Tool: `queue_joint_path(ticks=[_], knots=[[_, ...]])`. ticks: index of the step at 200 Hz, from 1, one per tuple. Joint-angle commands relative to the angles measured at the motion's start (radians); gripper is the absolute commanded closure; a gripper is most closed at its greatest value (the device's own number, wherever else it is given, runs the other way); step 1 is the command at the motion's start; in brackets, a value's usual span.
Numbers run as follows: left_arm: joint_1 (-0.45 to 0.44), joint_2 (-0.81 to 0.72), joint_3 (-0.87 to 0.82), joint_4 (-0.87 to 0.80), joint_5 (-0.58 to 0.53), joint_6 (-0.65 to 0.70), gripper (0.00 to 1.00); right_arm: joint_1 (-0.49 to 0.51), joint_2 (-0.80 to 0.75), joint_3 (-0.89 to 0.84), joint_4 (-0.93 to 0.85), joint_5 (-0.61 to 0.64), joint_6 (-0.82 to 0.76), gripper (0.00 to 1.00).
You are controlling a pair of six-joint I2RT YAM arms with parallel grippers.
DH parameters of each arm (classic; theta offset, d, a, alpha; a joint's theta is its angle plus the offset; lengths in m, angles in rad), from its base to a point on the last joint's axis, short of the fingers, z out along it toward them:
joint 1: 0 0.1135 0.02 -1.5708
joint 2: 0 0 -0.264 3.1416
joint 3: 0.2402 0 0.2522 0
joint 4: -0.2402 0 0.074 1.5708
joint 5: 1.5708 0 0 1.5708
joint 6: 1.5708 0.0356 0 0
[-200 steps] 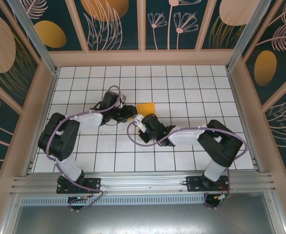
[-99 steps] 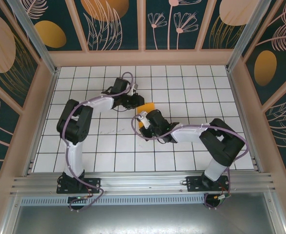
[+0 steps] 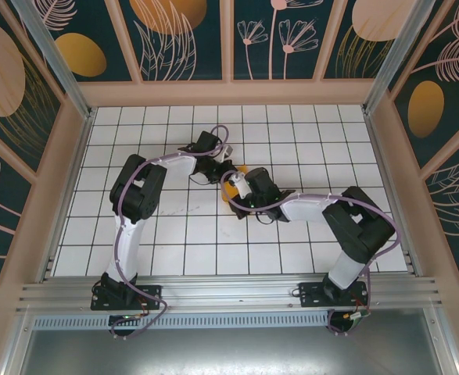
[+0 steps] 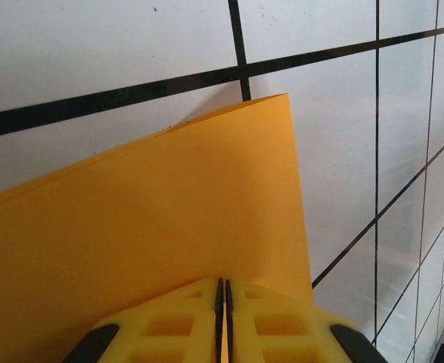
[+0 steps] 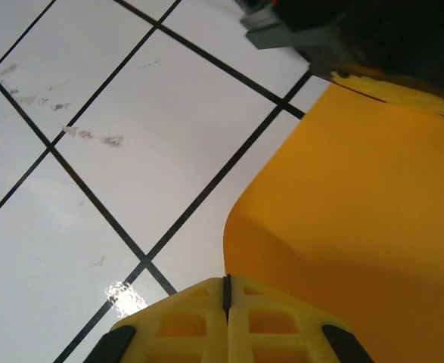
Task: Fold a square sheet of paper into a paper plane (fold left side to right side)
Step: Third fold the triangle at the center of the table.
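The square sheet of paper (image 3: 239, 169) is orange-yellow and sits mid-table, mostly covered by the two wrists. My left gripper (image 3: 223, 170) reaches in from the left. In the left wrist view its jaws (image 4: 223, 291) are nearly shut over the sheet, with its orange face showing between them, and the sheet (image 4: 169, 227) rises in a bent, doubled layer ahead. My right gripper (image 3: 233, 191) comes from the right. Its jaws (image 5: 226, 287) are shut where the sheet's curled edge (image 5: 358, 212) meets them. The left gripper's yellow fingers (image 5: 403, 87) show at the sheet's far edge.
The white gridded table (image 3: 307, 141) is walled by wooden frame panels (image 3: 229, 92) on three sides. An aluminium rail (image 3: 229, 293) runs along the near edge by the arm bases. Faint scuff marks (image 5: 93, 136) lie on the tiles left of the paper.
My left arm has moved a little right and down over the paper, and its jaws have nearly closed over the sheet. The right gripper has shifted slightly right and away, staying shut.
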Motion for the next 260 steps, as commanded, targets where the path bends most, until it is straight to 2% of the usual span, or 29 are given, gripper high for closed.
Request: queue_joint_path(ticks=[1,113,260], knots=[[-0.001,0.037,0.019,-0.054,-0.031,0.040,0.88,-0.038,0.036,0.047,-0.039,-0.064,0.041,1.00],[-0.011,0.044,0.026,-0.063,-0.043,0.051,0.89,-0.136,0.092,0.088,-0.085,-0.003,0.122,1.00],[-0.015,0.047,0.026,-0.058,-0.044,0.050,0.90,-0.159,0.125,0.134,-0.110,0.050,0.141,1.00]])
